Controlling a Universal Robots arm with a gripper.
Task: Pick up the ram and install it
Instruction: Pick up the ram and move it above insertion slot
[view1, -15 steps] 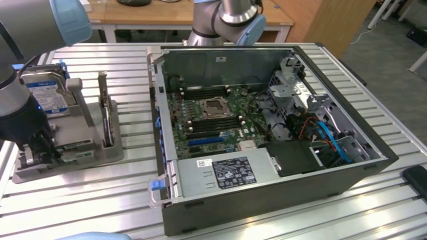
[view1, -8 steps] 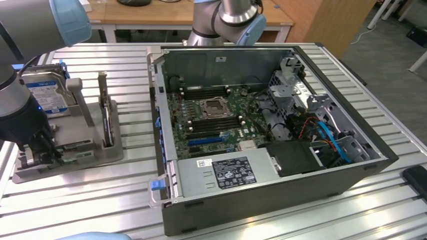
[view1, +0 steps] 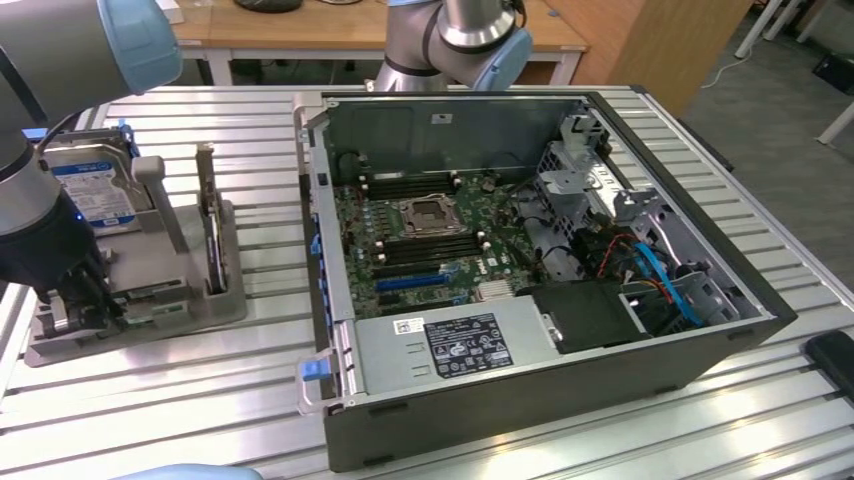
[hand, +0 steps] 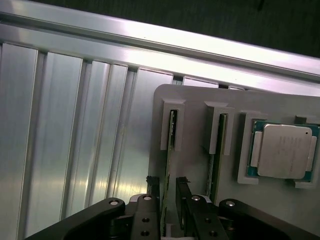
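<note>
Ram (hand: 172, 130) end hidden behind gripper (hand: 167, 182), gray holder (hand: 195, 97) cropped at edge

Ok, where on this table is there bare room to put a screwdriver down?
Best is the bare table in front of the grey holder, toward the exterior view's lower left. A narrower strip runs between the holder and the computer case. It is crowded at the holder, where the gripper is at the ram.
</note>
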